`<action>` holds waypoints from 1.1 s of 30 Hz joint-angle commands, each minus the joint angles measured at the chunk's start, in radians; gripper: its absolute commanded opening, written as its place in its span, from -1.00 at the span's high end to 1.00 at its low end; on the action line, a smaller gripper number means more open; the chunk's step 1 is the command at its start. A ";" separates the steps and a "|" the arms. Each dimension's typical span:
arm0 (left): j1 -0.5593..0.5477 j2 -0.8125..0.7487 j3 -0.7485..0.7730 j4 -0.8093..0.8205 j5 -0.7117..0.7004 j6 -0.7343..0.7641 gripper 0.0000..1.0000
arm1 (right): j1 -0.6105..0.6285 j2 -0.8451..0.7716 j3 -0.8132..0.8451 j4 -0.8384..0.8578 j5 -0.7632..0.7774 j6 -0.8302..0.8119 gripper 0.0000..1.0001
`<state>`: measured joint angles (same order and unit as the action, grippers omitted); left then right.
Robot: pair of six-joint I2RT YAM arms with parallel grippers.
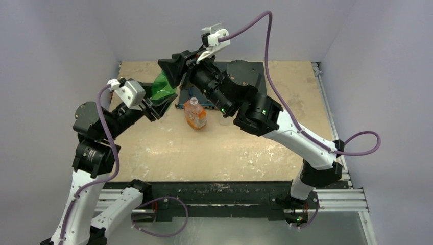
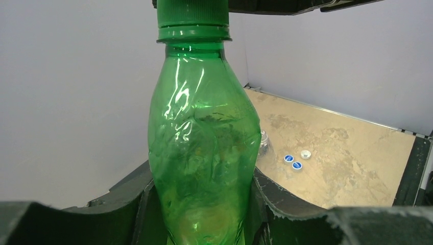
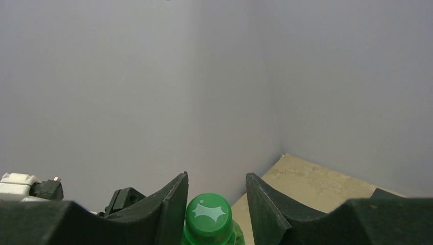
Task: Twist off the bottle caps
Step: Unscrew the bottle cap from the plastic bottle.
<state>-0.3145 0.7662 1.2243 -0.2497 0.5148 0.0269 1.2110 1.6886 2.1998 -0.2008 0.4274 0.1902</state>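
Note:
My left gripper [image 1: 154, 105] [image 2: 203, 176] is shut on the lower body of the green bottle [image 1: 164, 88] [image 2: 204, 143] and holds it upright above the table's back left. Its green cap [image 2: 192, 18] [image 3: 208, 219] is still on the neck. My right gripper [image 1: 177, 68] [image 3: 217, 176] straddles that cap from the side. The left finger [image 3: 171, 209] is at the cap's side and the right finger [image 3: 265, 209] stands a small gap away, so the jaws are open. Three loose caps [image 2: 297, 160] lie on the table, two showing blue and one white.
The squat bottle with the orange label [image 1: 195, 114] stands mid-table, uncapped. Part of a clear bottle [image 2: 263, 143] peeks from behind the green one. A dark blue box [image 1: 183, 105] lies under the right arm. Grey walls close the back and sides.

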 commanded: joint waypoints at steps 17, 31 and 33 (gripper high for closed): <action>0.002 -0.011 -0.005 0.044 -0.009 -0.010 1.00 | -0.007 0.022 0.045 0.012 -0.023 0.070 0.19; 0.002 -0.010 0.007 0.064 0.008 -0.054 1.00 | -0.020 0.022 0.031 0.006 -0.068 0.101 1.00; 0.002 -0.010 0.012 0.076 0.033 -0.088 1.00 | -0.022 -0.005 -0.010 0.035 -0.073 0.091 1.00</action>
<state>-0.3145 0.7601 1.2171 -0.2493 0.5106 0.0086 1.1965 1.7294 2.2311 -0.2127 0.3794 0.2703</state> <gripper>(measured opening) 0.434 0.364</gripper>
